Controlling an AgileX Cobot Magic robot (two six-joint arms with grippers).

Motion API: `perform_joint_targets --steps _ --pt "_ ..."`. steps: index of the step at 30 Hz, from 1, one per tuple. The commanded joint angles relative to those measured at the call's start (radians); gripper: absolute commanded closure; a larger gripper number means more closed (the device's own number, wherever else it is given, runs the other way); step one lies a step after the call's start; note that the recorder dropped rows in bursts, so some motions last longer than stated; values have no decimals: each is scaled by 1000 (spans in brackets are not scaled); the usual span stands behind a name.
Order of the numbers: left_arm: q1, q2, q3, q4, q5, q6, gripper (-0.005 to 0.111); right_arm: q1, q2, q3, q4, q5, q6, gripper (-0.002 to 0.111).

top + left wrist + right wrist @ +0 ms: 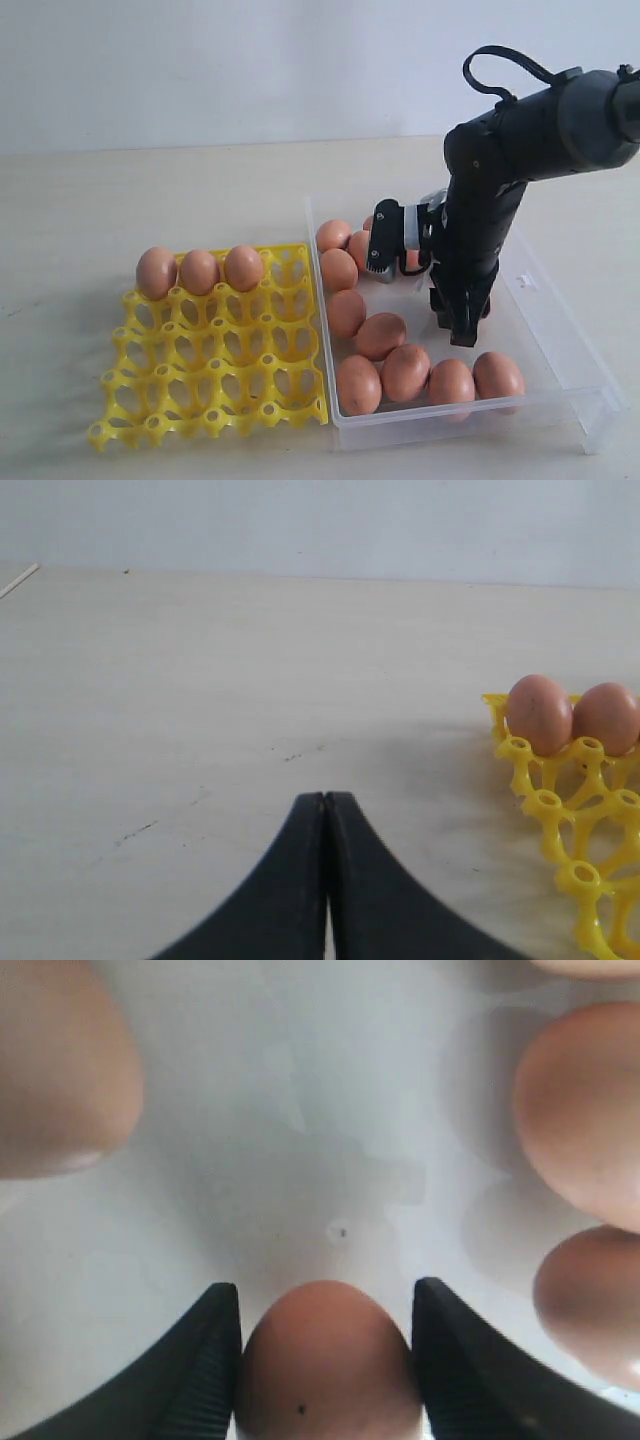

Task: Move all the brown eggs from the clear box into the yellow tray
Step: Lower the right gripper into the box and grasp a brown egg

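Note:
My right gripper point(326, 1295) points down inside the clear box point(565, 345), shut on a brown egg point(328, 1360) that fills the gap between both ribbed fingers. In the exterior view the right gripper point(462, 335) hangs just above the box floor, and the held egg is hidden behind its fingers. Several more brown eggs point(380, 335) lie along the box's left side and front wall. The yellow tray point(215, 375) left of the box carries three eggs point(199, 271) in its far row. My left gripper point(326, 798) is shut and empty over bare table, left of the tray point(560, 825).
Loose eggs point(585, 1110) lie close around the right gripper on the box floor. The right part of the box floor point(530, 300) holds no eggs. Pale wooden table point(120, 200) surrounds the tray and box.

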Motion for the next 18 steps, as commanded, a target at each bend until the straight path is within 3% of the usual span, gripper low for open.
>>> perform_joint_targets --steps 1,7,12,18 --pt "-6 -6 -4 -6 -10 -4 107 -5 -42 -4 -6 -43 81 108" --pt "-6 -6 -4 -6 -10 -4 107 23 -187 -2 138 -396 451 108" --pt "-6 -6 -4 -6 -10 -4 107 93 -201 -2 177 -565 571 108" --pt "-6 -6 -4 -6 -10 -4 107 167 -153 -2 -22 -733 903 108"
